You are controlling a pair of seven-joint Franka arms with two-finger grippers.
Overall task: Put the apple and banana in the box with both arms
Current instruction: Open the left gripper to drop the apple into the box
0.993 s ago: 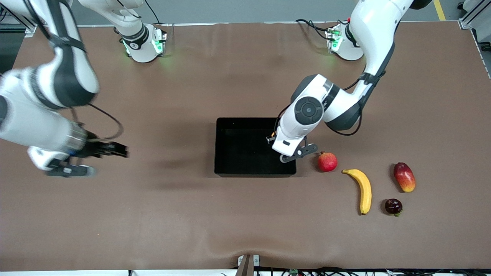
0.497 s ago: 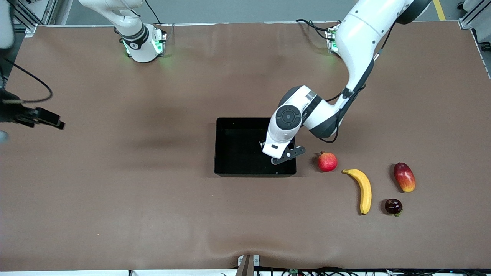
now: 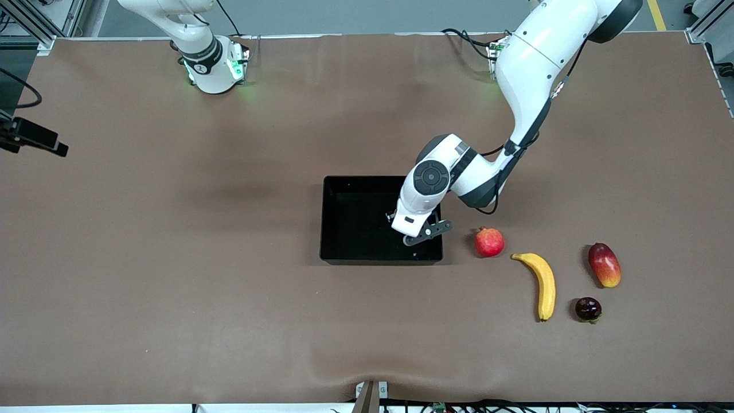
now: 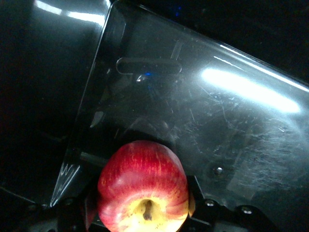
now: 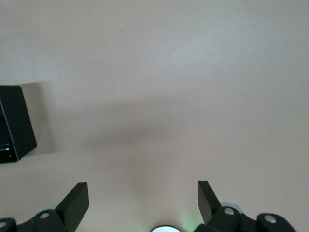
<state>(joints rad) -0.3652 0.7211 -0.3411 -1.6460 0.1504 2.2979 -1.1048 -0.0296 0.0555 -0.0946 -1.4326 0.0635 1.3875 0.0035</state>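
My left gripper (image 3: pixel 417 232) hangs over the box (image 3: pixel 324 218), a glossy black tray, at its end nearer the left arm. In the left wrist view the gripper (image 4: pixel 141 209) is shut on the apple (image 4: pixel 142 186), red with yellowish streaks, stem dimple toward the camera, above the box floor (image 4: pixel 217 121). The apple is hidden under the wrist in the front view. The banana (image 3: pixel 543 284) lies on the table toward the left arm's end, nearer the front camera than the box. My right gripper (image 3: pixel 34 140) is open and empty (image 5: pixel 142 188) at the right arm's end of the table.
A pink-red round fruit with a crown tip (image 3: pixel 489 242) sits beside the box. A red-yellow mango (image 3: pixel 604 264) and a small dark fruit (image 3: pixel 588 308) lie by the banana. The right wrist view shows a corner of the box (image 5: pixel 14 123) and bare brown table.
My right arm has swung away from the middle of the table to its own end's edge. My left gripper has moved a little farther in over the box with the apple.
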